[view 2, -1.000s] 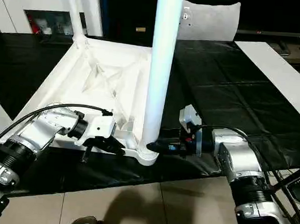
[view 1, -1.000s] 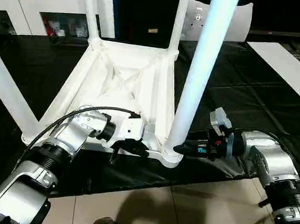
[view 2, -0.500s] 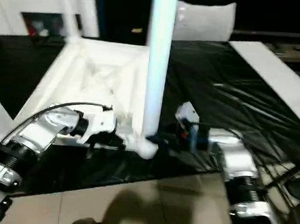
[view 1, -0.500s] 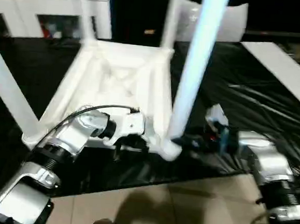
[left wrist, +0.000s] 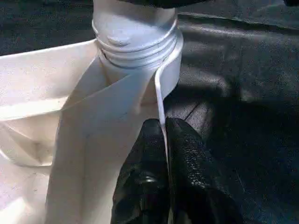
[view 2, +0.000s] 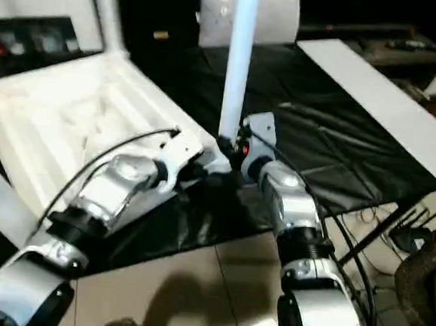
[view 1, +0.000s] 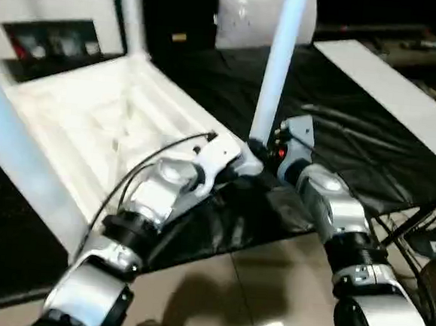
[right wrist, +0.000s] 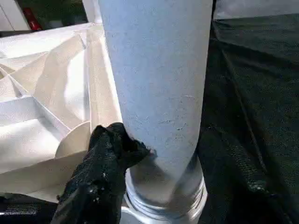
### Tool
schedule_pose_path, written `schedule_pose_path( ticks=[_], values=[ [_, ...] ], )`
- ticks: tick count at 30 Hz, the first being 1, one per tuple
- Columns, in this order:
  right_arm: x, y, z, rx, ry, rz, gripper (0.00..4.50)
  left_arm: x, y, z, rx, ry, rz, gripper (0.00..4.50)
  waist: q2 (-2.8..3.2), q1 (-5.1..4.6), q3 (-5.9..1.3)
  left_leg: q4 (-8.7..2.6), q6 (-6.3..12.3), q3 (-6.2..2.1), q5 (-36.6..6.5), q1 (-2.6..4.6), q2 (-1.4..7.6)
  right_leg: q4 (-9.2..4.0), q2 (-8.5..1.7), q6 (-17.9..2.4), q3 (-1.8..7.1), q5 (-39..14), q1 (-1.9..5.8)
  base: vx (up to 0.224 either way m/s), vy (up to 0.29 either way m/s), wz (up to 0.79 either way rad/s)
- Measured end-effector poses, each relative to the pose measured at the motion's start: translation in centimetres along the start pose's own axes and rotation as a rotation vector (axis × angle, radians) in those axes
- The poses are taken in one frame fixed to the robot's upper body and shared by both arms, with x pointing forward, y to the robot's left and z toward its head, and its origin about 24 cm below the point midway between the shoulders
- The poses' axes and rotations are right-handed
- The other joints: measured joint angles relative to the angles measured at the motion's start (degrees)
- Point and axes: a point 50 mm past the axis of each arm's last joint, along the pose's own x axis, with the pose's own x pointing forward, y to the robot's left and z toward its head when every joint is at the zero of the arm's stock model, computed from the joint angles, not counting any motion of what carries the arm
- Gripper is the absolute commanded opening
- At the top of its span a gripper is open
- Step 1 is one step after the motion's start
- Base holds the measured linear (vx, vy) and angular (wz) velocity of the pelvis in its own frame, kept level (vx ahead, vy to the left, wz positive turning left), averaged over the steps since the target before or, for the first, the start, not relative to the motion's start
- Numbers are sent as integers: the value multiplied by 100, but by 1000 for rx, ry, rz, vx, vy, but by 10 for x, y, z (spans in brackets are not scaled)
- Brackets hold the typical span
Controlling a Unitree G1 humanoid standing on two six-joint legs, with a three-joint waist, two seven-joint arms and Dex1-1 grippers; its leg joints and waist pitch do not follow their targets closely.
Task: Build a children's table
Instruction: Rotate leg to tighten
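Supporting surface: black sheet [view 1: 333, 134] spread over a raised work table on tiled floor [view 1: 252, 302]; sheet wrinkled, glossy, its near edge ending above the tiles. Children's table [view 1: 108, 117] lies directly on the sheet, upside down, ribbed underside up. A long white board [view 1: 383, 85] lies on the sheet's right side.

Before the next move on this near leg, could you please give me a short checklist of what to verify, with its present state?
1. Left gripper pinching the table's thin rim beside the corner socket: ok, fingers closed on the edge.
2. Right gripper closed around the near leg low down: ok for the one finger seen pressed against it; the other shows at the leg's right side.
3. Leg upright in its socket: ok.
4. Leg fully seated: cannot tell; threads show above the collar.
5. Table top lying underside up on the black sheet: ok.
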Motion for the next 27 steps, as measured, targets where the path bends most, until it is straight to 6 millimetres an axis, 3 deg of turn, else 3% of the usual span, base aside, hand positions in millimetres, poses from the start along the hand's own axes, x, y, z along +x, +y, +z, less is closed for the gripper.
schedule_pose_path(
  ticks=[5, 16, 22, 27],
  values=[
    [-7, -10, -5, -23, -10, -19, 302, 2, -7, 2, 46, 2, -46, 0, 2, 174, 2, -22, 18, 45, 21, 13, 2, -15, -14, 5, 17, 16, 4, 0, 0, 0],
    [-46, -33, -4, -178, -31, 229, 386, -15, 7, -13, 204, 5, -153, 0, 6, 266, 4, -50, 53, 149, 42, 25, 1, -166, -16, 49, 95, 187, 18, 0, 0, 0],
    [-68, -39, 2, -268, 16, 448, 386, -29, 16, -22, 301, 19, -282, 0, 4, 266, 4, -52, 66, 185, 50, 41, 1, -208, -19, 54, 124, 235, 33, 0, 0, 0],
    [-74, -35, -1, -262, 71, 608, 386, -40, 14, -25, 382, 23, -459, 0, 6, 383, 4, -53, 71, 200, 53, 38, 5, -207, -25, 53, 124, 235, 33, 0, 0, 0]
  ],
)
